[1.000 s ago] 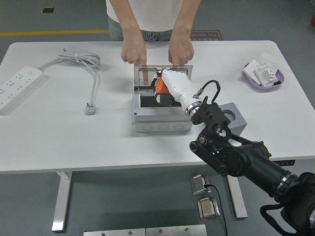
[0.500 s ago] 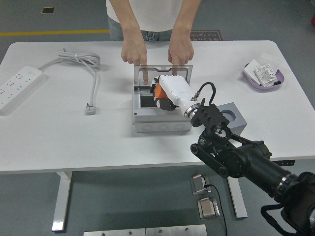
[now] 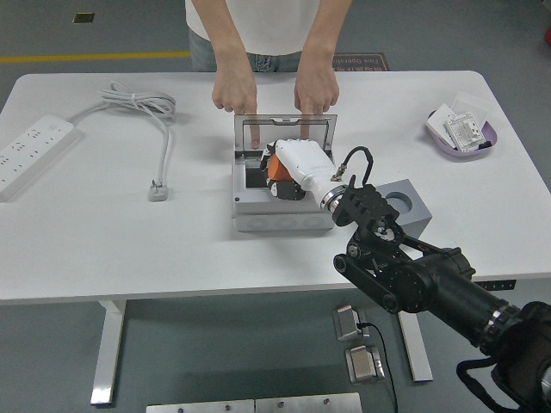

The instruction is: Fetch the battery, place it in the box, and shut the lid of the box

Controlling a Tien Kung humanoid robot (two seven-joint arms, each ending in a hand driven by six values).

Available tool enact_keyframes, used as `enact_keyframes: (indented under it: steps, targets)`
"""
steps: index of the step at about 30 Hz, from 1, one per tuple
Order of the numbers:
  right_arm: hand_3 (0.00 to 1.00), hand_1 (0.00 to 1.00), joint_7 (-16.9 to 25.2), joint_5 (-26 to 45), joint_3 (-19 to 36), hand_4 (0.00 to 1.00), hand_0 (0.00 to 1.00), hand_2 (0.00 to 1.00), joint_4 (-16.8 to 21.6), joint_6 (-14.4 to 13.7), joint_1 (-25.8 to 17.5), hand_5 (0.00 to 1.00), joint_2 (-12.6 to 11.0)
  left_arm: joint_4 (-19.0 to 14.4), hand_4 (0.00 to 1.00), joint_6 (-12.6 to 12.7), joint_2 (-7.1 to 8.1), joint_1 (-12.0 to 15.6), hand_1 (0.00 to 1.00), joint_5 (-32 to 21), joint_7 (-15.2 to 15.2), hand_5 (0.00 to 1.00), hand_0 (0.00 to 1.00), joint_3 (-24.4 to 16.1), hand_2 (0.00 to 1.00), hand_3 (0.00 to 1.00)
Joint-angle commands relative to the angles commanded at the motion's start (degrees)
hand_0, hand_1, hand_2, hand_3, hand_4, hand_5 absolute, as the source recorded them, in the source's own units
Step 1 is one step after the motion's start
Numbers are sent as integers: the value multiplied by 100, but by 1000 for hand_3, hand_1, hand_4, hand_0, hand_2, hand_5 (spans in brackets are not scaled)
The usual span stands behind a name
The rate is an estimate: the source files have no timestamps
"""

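Note:
A grey box (image 3: 284, 215) stands at the table's middle with its lid (image 3: 288, 131) raised at the back. My right hand (image 3: 297, 168), white on a black arm, reaches down into the box and is shut on an orange battery (image 3: 275, 166). The battery sits low inside the box opening, mostly hidden by my hand. A person at the far side holds the raised lid with one finger of each hand (image 3: 244, 107).
A white power strip (image 3: 30, 151) with its cord (image 3: 142, 107) lies at the left. A purple tray (image 3: 465, 133) of white parts sits at the far right. A grey block with a round hole (image 3: 405, 206) stands right of the box.
My right hand has moved left and down with the orange battery, deeper into the box. The person's hands and the lid have not moved.

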Motion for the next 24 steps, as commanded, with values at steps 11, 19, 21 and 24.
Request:
enact_keyframes:
  steps: [11, 19, 21, 24]
  targets:
    - [658, 526, 35, 26, 97, 860, 476, 563, 2, 17, 0, 441, 0, 0, 782, 4, 2, 5, 641, 31, 8, 127, 612, -4, 640, 641]
    - [672, 540, 33, 43, 190, 914, 517, 569, 129, 69, 2, 504, 0, 0, 773, 12, -14, -17, 641, 37, 7, 114, 611, 14, 639, 640]
    - [672, 540, 1, 67, 232, 914, 517, 569, 266, 97, -7, 504, 0, 0, 773, 12, -24, -17, 641, 38, 8, 114, 611, 19, 639, 640]
    - [668, 540, -95, 122, 336, 924, 526, 573, 558, 170, -31, 514, -35, 0, 767, 11, -38, -14, 641, 29, 9, 97, 607, 30, 636, 639]
